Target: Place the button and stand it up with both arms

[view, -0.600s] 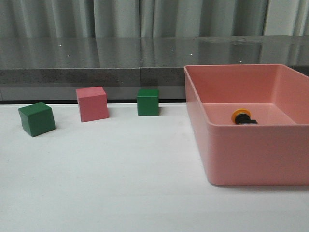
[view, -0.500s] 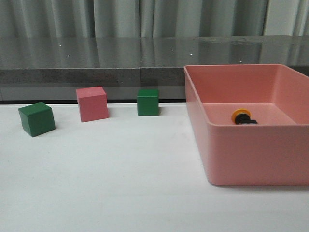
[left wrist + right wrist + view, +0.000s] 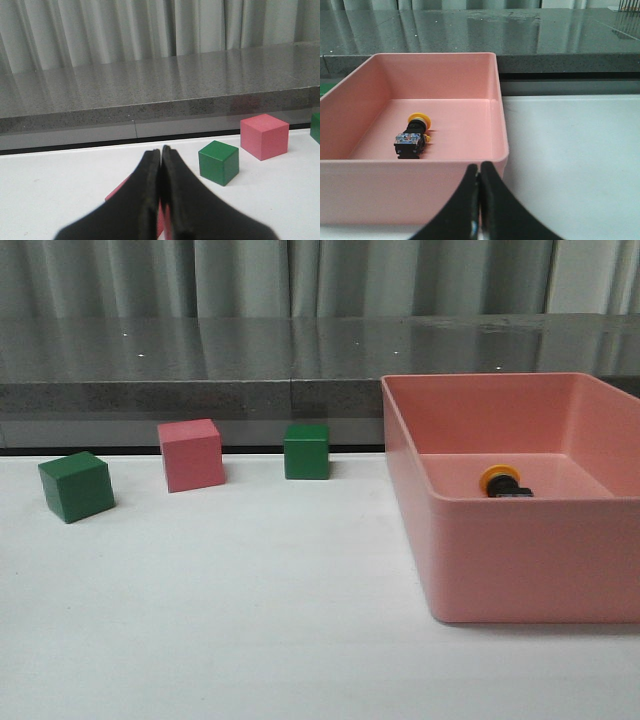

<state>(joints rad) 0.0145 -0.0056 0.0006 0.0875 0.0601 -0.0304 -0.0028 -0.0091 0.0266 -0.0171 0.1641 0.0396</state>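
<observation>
Button (image 3: 413,134) lies on its side on the pink bin (image 3: 497,120) floor, long axis running cap-far to base-near, at about eleven o'clock from the right end effector (image 3: 479,200), the nearer one. Both it and the left end effector (image 3: 161,190) are closed, empty.

Smooth matt plastic pink bin (image 3: 520,560), glossy speckled stone counter (image 3: 200,360), matt white table (image 3: 220,620)

Front view faces forward over the table (image 3: 250,620); each low wrist view shares part of it.
</observation>
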